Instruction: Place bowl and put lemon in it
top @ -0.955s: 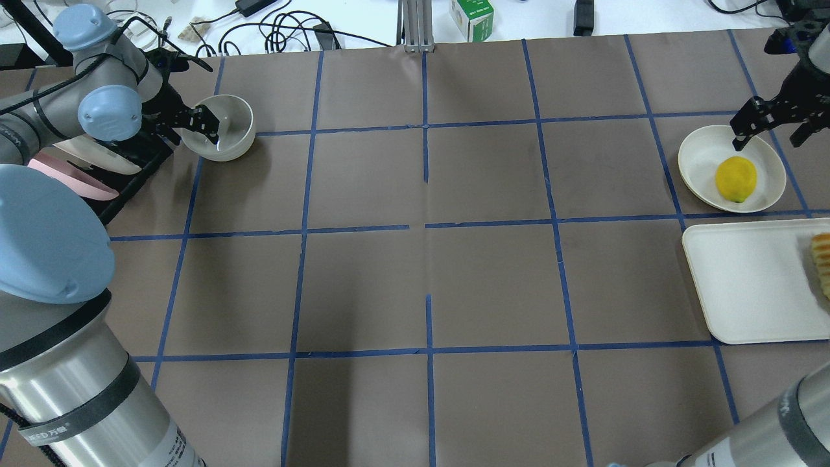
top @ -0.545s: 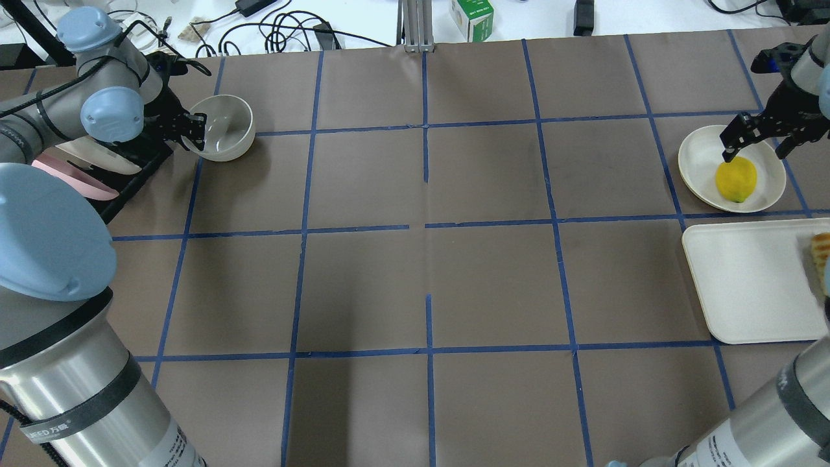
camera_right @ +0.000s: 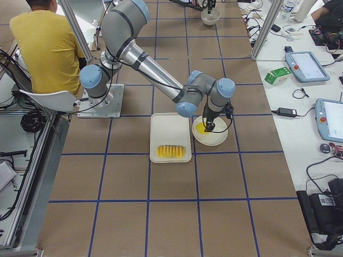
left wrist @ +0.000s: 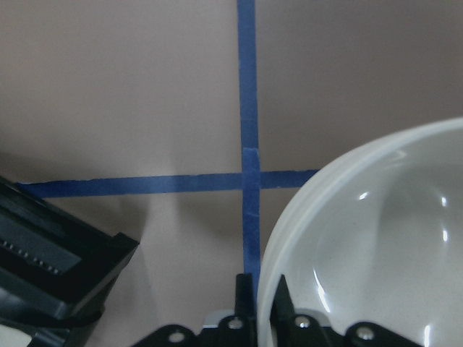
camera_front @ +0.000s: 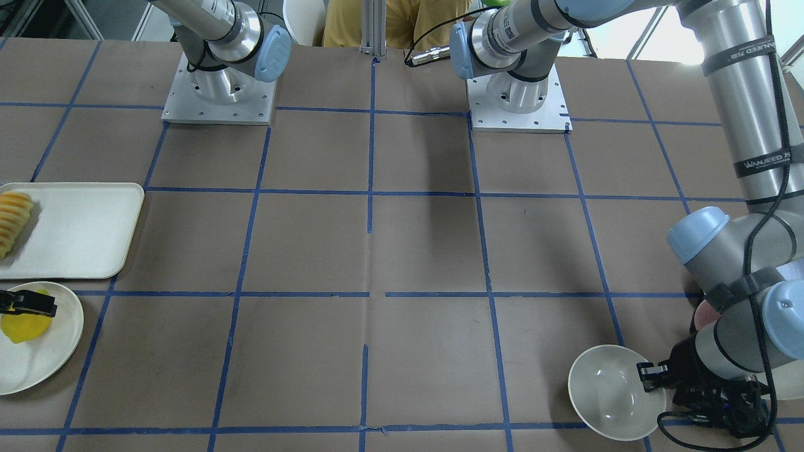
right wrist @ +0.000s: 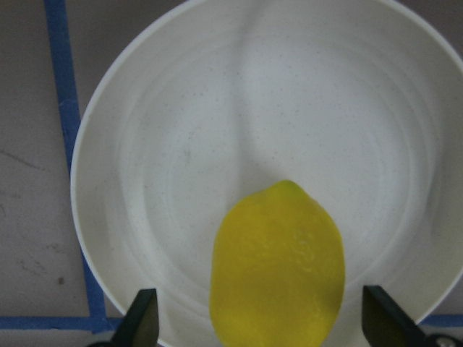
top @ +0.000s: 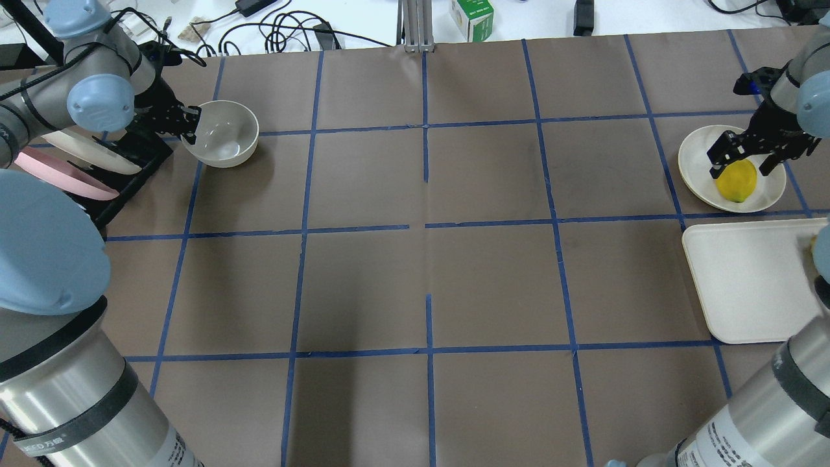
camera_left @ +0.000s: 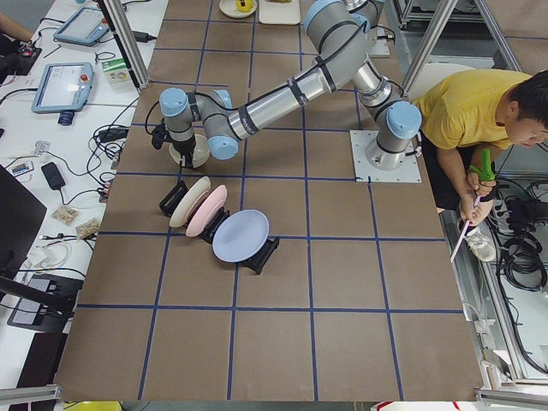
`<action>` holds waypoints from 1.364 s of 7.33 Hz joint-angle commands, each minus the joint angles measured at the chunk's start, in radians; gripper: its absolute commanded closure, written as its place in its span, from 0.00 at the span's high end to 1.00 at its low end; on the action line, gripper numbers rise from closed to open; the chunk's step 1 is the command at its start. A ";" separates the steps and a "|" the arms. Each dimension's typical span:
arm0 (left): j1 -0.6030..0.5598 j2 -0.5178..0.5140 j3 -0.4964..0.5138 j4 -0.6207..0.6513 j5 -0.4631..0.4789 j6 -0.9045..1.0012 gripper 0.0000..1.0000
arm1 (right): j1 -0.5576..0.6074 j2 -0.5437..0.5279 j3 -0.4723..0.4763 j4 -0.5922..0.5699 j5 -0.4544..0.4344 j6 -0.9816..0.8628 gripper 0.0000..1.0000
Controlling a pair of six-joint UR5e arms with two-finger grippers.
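The off-white bowl [top: 224, 133] is upright at the far left of the table, beside the plate rack. My left gripper [top: 192, 126] is shut on its near rim; the left wrist view shows the fingers [left wrist: 246, 300] pinching the rim of the bowl [left wrist: 376, 246]. I cannot tell whether the bowl touches the table. The yellow lemon [top: 736, 181] lies on a flat off-white plate [top: 697, 162] at the far right. My right gripper [top: 739, 170] is open and straddles the lemon; the right wrist view shows the lemon [right wrist: 278, 267] between the fingertips [right wrist: 141, 325].
A white tray [top: 746, 279] lies next to the plate, with sliced ridged food [camera_front: 12, 213] on it. A black rack [top: 123, 159] with pink, white and blue plates stands left of the bowl. Cables and a green box [top: 472, 16] lie beyond the far edge.
The left gripper has closed on the rim of the bowl. The right gripper has come down and toward the lemon, and now straddles it.
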 commanded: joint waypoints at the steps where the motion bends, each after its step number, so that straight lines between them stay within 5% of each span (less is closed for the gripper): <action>1: -0.007 0.024 0.005 -0.049 0.000 0.000 0.00 | 0.000 0.012 0.001 -0.011 -0.003 -0.001 0.75; 3: -0.005 0.034 0.005 -0.064 0.001 0.000 0.00 | 0.000 0.004 0.001 0.004 -0.006 0.004 0.14; 5: -0.005 0.040 0.003 -0.081 0.003 0.001 0.00 | 0.000 -0.010 -0.010 0.012 -0.014 0.005 0.00; 8: -0.162 0.113 -0.061 -0.159 -0.088 -0.205 0.00 | 0.017 -0.141 -0.015 0.148 -0.023 0.040 0.00; 10: -0.304 0.202 -0.212 -0.138 -0.092 -0.467 0.00 | 0.108 -0.203 -0.016 0.220 -0.021 0.161 0.00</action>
